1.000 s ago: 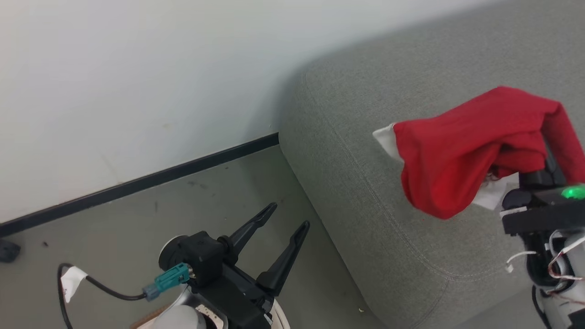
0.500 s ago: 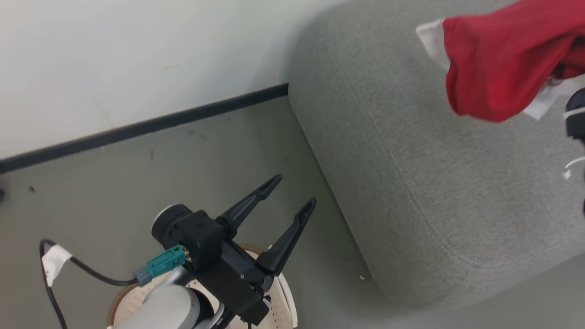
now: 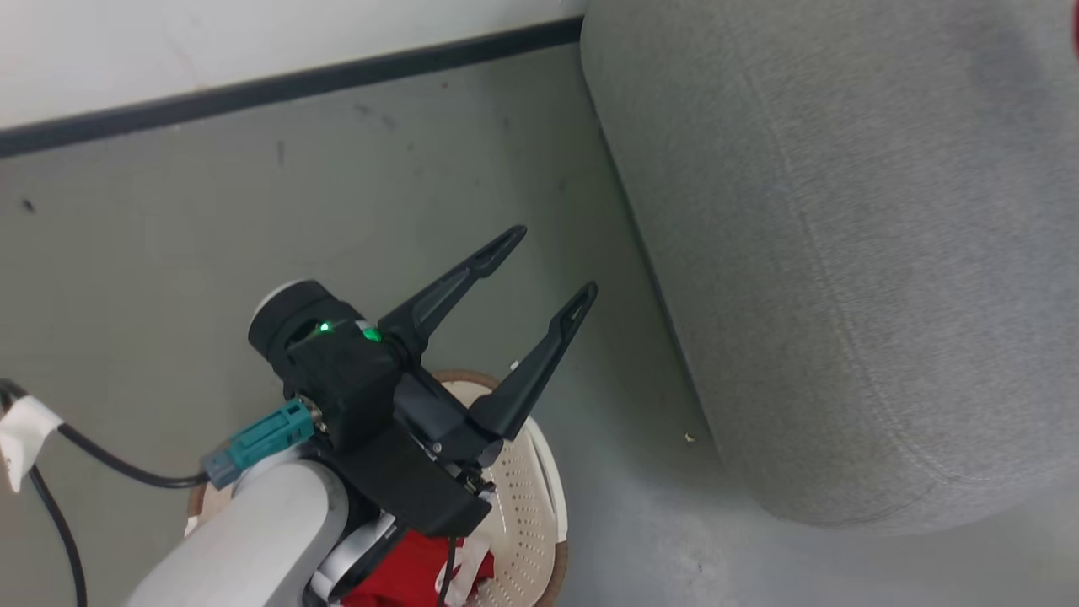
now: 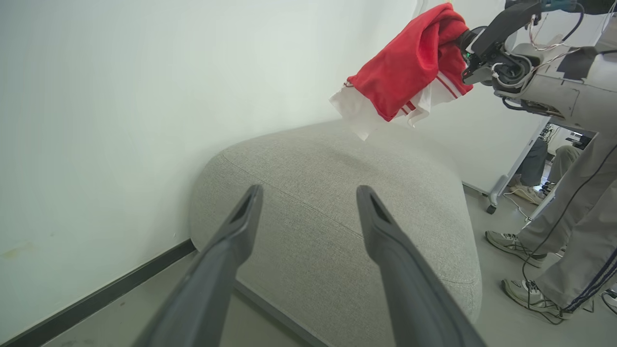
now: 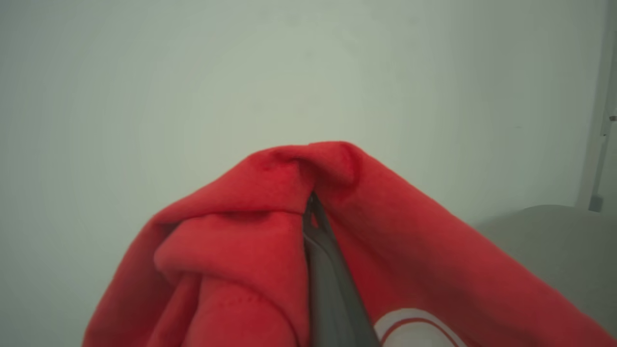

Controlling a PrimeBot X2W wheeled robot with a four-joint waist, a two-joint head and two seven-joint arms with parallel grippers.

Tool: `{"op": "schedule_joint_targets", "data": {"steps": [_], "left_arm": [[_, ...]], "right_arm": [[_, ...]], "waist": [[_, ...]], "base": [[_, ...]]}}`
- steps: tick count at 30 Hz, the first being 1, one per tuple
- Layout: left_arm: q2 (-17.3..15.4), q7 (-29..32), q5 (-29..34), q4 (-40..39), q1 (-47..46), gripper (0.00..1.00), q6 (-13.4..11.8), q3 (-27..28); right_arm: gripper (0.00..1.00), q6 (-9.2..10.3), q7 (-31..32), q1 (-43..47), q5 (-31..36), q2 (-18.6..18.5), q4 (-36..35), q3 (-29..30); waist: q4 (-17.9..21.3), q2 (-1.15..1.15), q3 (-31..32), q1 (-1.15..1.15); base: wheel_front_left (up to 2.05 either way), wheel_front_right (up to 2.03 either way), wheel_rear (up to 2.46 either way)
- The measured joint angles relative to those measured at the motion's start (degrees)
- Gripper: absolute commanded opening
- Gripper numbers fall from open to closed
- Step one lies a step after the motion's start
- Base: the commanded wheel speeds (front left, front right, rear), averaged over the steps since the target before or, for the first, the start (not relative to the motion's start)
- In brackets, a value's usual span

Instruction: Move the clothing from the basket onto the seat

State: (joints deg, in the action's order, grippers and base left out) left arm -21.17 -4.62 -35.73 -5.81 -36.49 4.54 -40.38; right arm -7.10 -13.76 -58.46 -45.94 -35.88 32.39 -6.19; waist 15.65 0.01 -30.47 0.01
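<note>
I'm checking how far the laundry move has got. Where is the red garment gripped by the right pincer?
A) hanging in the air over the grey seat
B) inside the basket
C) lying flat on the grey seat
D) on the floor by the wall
A: in the left wrist view the red garment dangles from the raised right pincer, which is shut on it, above the seat rather than spread on it.

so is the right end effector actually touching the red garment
Touching. The right wrist view shows the red garment bunched over the right end effector, which is shut on a fold of the fabric.
</note>
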Motion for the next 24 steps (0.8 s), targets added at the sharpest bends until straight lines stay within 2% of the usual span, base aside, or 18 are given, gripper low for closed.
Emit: {"op": "schedule_joint_targets", "data": {"steps": [4, 9, 12, 22, 23, 24], "left_arm": [[-0.03, 0.01, 0.24, -0.48, -1.38, 1.0, 0.02, 0.35], [-0.31, -0.01, 0.6, -0.62, -2.05, 1.0, 0.08, 0.41], [-0.43, -0.36, 0.71, -0.23, -2.21, 1.0, 0.58, 0.44], [-0.4, -1.63, 0.7, 1.54, -3.08, 1.0, 1.51, -0.76], [-0.4, -1.64, 0.69, 1.65, -3.08, 1.0, 1.52, -0.85], [-0.41, -1.68, 0.69, 1.81, -3.08, 1.0, 1.53, -0.89]], "right_arm": [[0.0, 0.14, -0.45, -1.82, 1.78, -0.71, 2.08, 0.19], [0.0, 2.29, -0.46, -2.65, 3.61, -0.76, 6.0, 0.18], [0.0, 2.91, -0.51, -2.7, 4.34, -0.22, 8.5, -0.69], [0.0, 2.53, -0.37, -1.76, 7.5, 2.27, 18.08, -5.87], [0.12, 2.48, -0.21, -1.62, 7.7, 2.55, 19.07, -6.2], [0.27, 2.48, 0.12, -1.54, 7.7, 2.77, 20.03, -6.37]], "waist": [[-1.24, 0.0, -3.03, 0.0], [-2.86, 0.0, -6.28, 0.0], [-3.83, 0.0, -7.79, 0.0], [-5.48, -0.01, -8.39, -0.02], [-5.48, -0.01, -8.2, -0.02], [-5.46, -0.01, -8.01, -0.02]], "base": [[0.0, 0.0, 0.0], [0.0, 0.0, 0.0], [0.0, 0.0, 0.0], [0.0, 0.0, 0.0], [0.0, 0.0, 0.0], [0.0, 0.0, 0.0]]}}
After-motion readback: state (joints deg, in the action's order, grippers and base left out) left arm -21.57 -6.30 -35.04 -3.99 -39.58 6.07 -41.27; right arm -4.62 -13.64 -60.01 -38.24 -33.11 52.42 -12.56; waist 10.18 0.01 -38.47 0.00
